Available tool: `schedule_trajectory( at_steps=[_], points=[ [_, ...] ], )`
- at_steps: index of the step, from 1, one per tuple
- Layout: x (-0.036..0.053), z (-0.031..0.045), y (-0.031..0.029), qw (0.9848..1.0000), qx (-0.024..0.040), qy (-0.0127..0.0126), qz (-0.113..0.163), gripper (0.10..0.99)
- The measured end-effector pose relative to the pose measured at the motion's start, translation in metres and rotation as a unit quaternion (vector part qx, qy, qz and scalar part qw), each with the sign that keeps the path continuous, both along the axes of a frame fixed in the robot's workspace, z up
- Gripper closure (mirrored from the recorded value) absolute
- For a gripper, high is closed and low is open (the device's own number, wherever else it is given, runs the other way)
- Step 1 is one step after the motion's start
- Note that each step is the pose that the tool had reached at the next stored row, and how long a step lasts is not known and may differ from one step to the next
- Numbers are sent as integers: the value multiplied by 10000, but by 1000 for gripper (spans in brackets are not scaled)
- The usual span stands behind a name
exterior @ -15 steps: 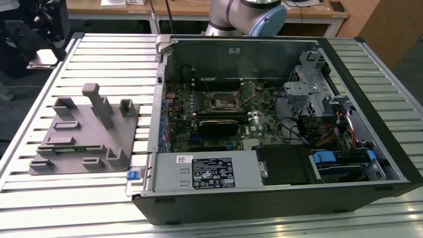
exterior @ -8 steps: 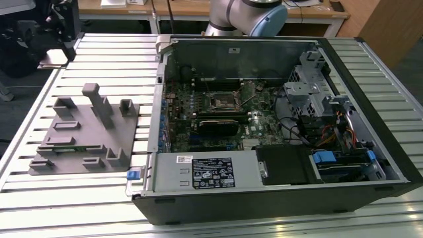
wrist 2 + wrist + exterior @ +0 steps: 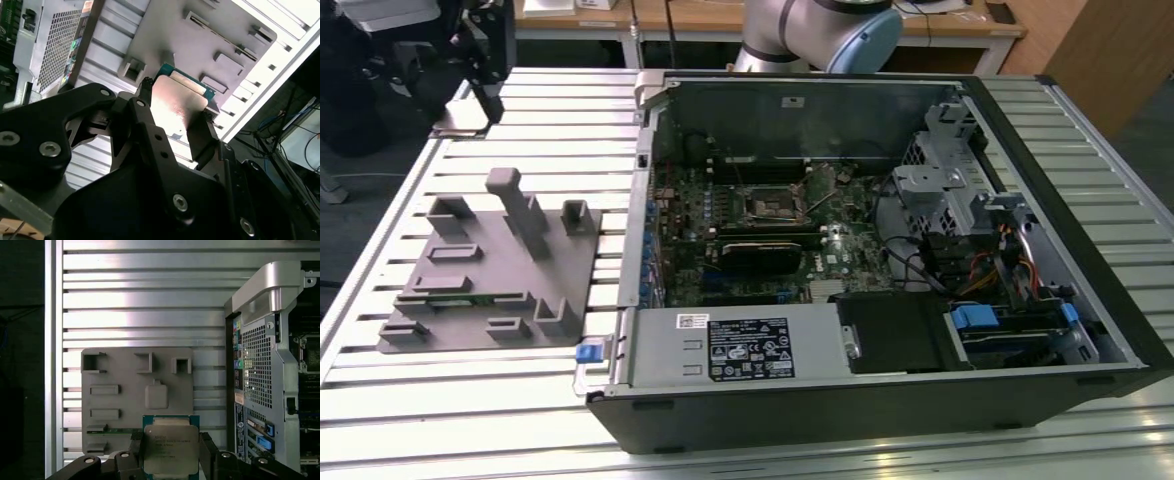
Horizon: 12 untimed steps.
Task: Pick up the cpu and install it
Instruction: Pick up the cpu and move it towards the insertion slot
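My gripper (image 3: 171, 454) is shut on the cpu (image 3: 170, 446), a thin square chip with a pale silver top and a green edge. Black fingers (image 3: 207, 450) press on two opposite sides of it. In the second wrist view the cpu (image 3: 176, 100) sits between the fingertips of the gripper (image 3: 175, 116), held in the air over the grey fixture plate (image 3: 200, 35). The dark square socket (image 3: 771, 205) lies on the motherboard inside the open computer case (image 3: 1067, 330).
The grey fixture plate (image 3: 480, 290) with raised blocks and slots lies on the slatted metal table (image 3: 454, 400), at the exterior view's left of the case. The case's rear panel (image 3: 260, 365) stands beside the plate (image 3: 135, 395). The arm's base (image 3: 814, 30) rises behind the case.
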<state>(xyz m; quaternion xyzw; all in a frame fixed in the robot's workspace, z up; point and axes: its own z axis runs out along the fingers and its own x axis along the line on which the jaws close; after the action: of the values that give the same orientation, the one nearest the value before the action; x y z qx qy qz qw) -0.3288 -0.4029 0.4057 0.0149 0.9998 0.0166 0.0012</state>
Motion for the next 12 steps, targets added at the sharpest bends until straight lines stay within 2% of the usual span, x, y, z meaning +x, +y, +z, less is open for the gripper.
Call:
schedule_trajectory(
  at_steps=[12],
  points=[
    [302,1,0,10000,0,3,0,553]
  ],
)
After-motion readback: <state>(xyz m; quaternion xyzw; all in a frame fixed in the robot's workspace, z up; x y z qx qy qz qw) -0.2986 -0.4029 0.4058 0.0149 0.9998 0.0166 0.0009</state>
